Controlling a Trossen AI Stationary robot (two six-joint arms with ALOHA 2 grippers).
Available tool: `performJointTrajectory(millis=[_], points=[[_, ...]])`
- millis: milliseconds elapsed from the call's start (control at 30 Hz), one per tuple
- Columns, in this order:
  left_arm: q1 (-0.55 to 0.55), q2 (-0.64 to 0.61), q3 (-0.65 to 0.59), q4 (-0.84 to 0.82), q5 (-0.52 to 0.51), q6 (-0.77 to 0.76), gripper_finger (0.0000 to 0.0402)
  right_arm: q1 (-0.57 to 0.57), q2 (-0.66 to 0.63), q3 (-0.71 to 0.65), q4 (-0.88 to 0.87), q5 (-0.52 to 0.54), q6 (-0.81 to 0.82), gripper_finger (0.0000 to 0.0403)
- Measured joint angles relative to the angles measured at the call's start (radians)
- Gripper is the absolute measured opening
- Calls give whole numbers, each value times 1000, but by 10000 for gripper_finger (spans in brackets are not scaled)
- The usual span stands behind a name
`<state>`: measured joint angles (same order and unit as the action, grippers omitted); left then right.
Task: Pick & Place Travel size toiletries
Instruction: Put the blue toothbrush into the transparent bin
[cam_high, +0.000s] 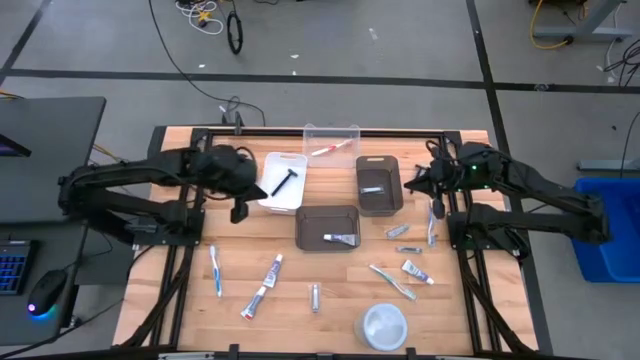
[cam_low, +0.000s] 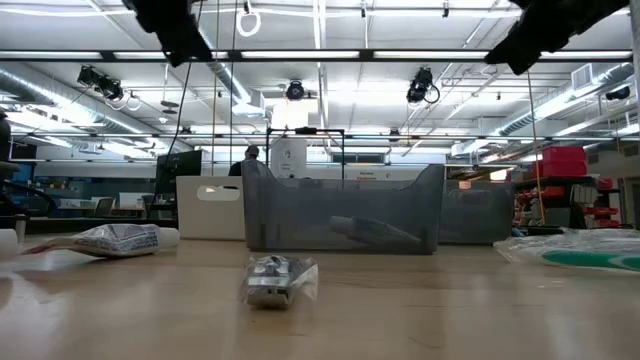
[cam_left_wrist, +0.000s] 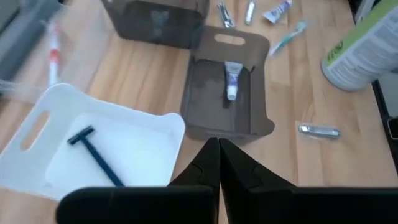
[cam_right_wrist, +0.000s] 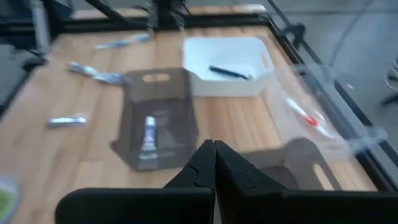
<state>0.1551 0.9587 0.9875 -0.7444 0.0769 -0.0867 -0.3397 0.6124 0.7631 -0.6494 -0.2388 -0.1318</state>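
Loose on the table toward 6 o'clock: two toothpaste tubes (cam_high: 266, 281), one silvery nail clipper, four-odd items at 4 o'clock. Binned: one tube in the centre grey bin (cam_high: 327, 228), one razor (cam_high: 284, 183) in the white bin (cam_high: 282, 181), one toothbrush (cam_high: 331, 149) in the clear bin (cam_high: 331, 141) at 12. Left gripper (cam_high: 240, 205) and right gripper (cam_high: 432, 190) both pinched closed, empty, hovering above the table.

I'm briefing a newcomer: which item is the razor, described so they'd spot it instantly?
Find the white bin on the table's far left side. Inside lies the razor: black, T-shaped, and alone there, whereas the dark bins nearby hold a tube and a nail clipper.
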Motion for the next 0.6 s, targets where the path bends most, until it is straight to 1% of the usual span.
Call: performJointTrajectory(millis=[100,233,333,433,533,600], points=[[-1,-61,-17,-10,-36,-11,11,0,-28,0,2,-33,5,1],[-1,-112,-23,-23,-66,-21,14,0,-67,0,0,-32,24,1],[-2,-131,-23,-52,-84,-39,15,0,-98,0,-13,-9,45,1],[-3,-137,-23,-94,-46,-37,16,0,-120,0,-32,29,46,1],[-18,-134,-23,-125,-5,-54,17,0,-124,0,-35,36,45,4],[-34,-130,-23,-147,-6,-51,17,0,-123,0,-35,36,36,7]])
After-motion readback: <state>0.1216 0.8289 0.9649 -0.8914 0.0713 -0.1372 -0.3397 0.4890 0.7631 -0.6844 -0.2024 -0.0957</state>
